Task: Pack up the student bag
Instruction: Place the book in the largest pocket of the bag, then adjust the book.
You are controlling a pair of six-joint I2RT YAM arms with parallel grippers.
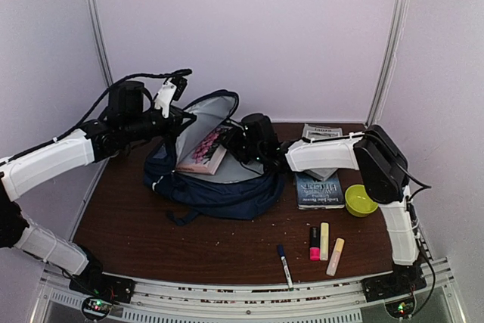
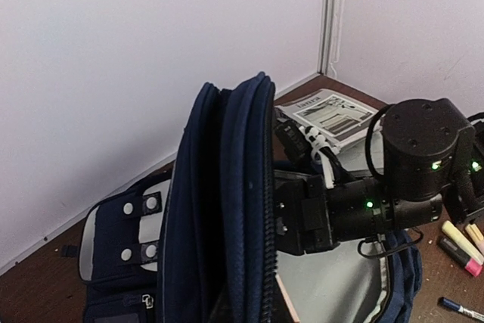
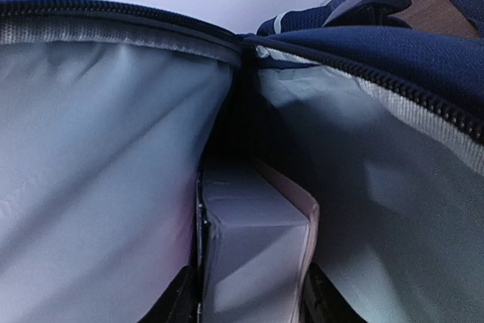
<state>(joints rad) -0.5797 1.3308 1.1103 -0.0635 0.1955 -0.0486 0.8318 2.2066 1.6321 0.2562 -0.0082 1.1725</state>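
The student bag [image 1: 219,183], navy with grey lining, lies open in the middle of the table. My left gripper [image 1: 184,116] is shut on the rim of its open flap [image 2: 227,202] and holds the flap up; the fabric hides its fingers in the left wrist view. My right gripper [image 1: 231,141] is shut on a book with a pink floral cover [image 1: 204,149] and holds it inside the bag's mouth. In the right wrist view the book [image 3: 253,240] sits between my fingertips [image 3: 175,302], with grey lining [image 3: 98,172] on both sides.
To the right of the bag are a blue book [image 1: 320,189], a white booklet [image 1: 322,132] and a yellow-green bowl [image 1: 361,200]. Near the front lie a pink highlighter [image 1: 314,244], two pale highlighters [image 1: 324,240] and a marker [image 1: 284,265].
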